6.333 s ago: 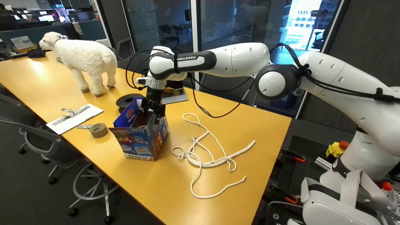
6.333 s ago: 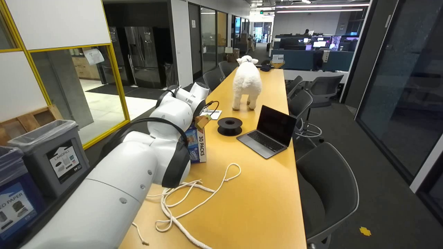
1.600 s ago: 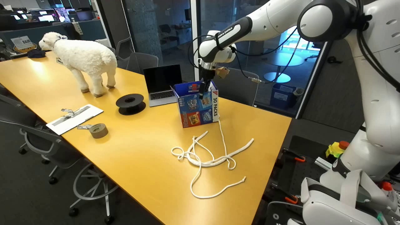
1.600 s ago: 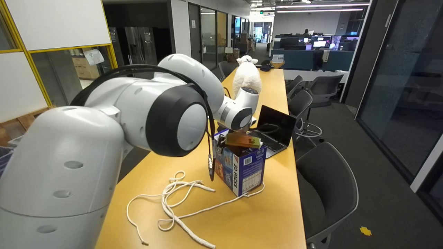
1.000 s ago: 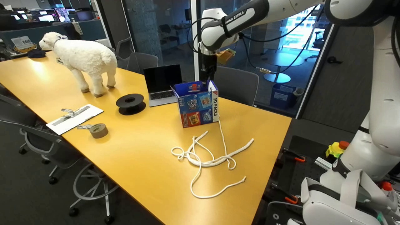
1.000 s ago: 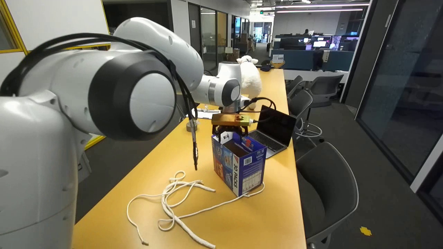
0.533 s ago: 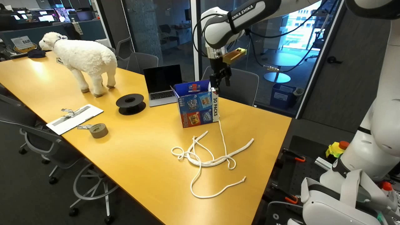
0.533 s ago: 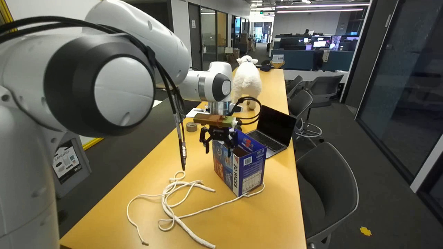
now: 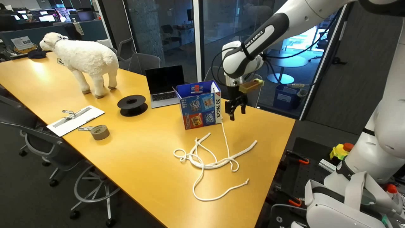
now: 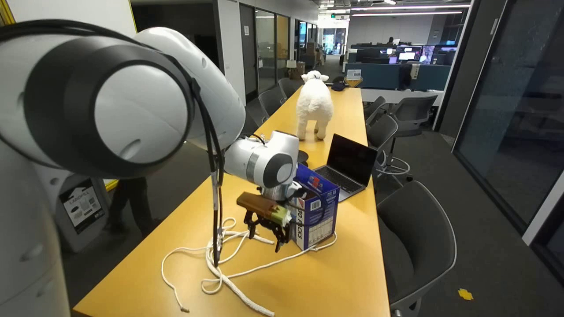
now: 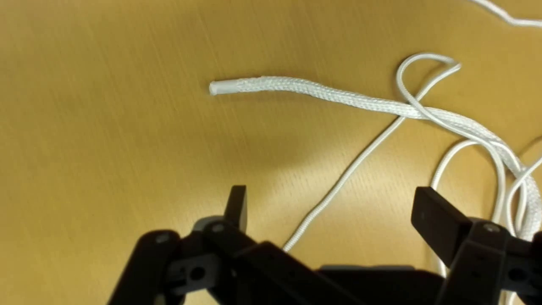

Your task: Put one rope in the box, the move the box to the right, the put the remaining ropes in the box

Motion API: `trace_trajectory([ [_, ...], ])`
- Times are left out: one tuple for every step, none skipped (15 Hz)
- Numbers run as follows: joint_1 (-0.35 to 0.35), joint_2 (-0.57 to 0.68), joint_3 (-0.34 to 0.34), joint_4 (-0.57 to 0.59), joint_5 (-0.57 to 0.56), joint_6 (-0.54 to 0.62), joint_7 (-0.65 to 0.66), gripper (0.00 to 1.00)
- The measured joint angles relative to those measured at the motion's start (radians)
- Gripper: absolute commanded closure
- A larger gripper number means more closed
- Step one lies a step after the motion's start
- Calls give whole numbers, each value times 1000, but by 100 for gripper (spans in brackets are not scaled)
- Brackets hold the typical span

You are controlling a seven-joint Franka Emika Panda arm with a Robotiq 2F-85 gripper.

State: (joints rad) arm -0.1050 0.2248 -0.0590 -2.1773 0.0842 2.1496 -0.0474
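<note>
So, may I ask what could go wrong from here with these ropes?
A thin rope loops across the thick rope, so lifting either might drag the other along. The thin rope also runs to the base of the box, so pulling it could perhaps snag or shift the box.

On my worktop (image 9: 152, 152) I count one printed box (image 9: 201, 109), one laptop (image 9: 165, 81) near a long edge, one roll of tape (image 9: 100, 134) and one clipboard (image 9: 76, 119) by the opposite long edge, one spool (image 9: 132, 109) between, one plush sheep (image 9: 83, 57), one thick rope (image 11: 292, 84), and thin cord (image 11: 353, 166) in one length or several, I cannot tell.
</note>
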Motion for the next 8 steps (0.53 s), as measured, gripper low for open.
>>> trace_trajectory([
  [-13,1,-6,-51,23,82,-9,0],
  [-26,3,-12,-96,42,155,-17,0],
  [-38,9,-16,-134,62,222,-27,0],
  [-49,19,-17,-165,80,284,-36,0],
  [-56,33,-17,-182,99,333,-44,0],
  [-59,51,-16,-187,119,368,-52,0],
  [-60,73,-10,-183,140,394,-59,0],
  [-60,94,-1,-173,156,413,-62,0],
])
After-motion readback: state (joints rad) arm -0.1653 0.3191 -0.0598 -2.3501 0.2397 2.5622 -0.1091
